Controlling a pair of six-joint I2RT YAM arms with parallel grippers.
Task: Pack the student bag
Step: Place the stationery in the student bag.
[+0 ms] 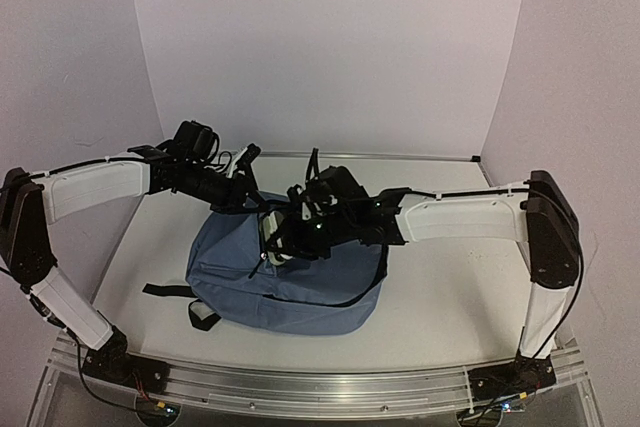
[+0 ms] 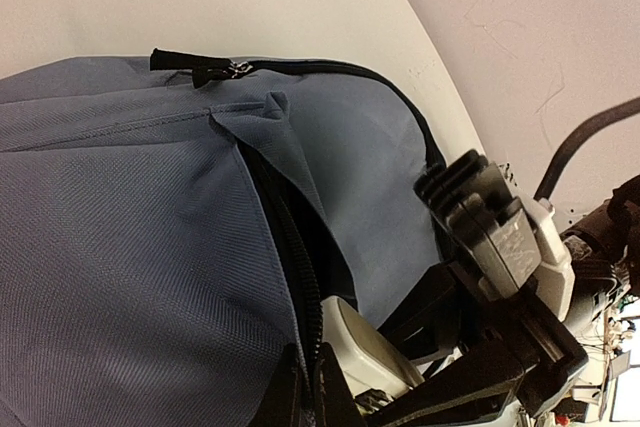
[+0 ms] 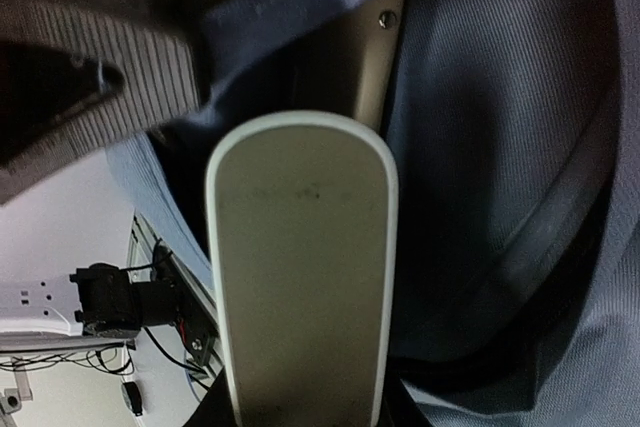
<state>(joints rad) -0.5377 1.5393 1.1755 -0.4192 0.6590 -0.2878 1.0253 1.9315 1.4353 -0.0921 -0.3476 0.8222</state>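
Note:
The student bag point(image 1: 300, 292), slate-blue, lies in the middle of the table with its opening toward the back. My left gripper point(image 1: 250, 209) is shut on the zipper edge of that opening point(image 2: 295, 277), its fingertips point(image 2: 290, 387) pinching the fabric and holding it up. My right gripper point(image 1: 283, 244) is shut on a flat white case with rounded ends point(image 3: 300, 277). The case point(image 2: 365, 347) sits at the mouth of the bag, blue fabric point(image 3: 500, 97) around it and dark lining beside it. The inside of the bag is mostly hidden.
Black straps point(image 1: 170, 290) trail from the bag's left side on the table. A zipper pull point(image 2: 215, 72) lies at the near end of the opening. An aluminium rail point(image 1: 330, 382) runs along the near edge; walls close in behind and at the sides.

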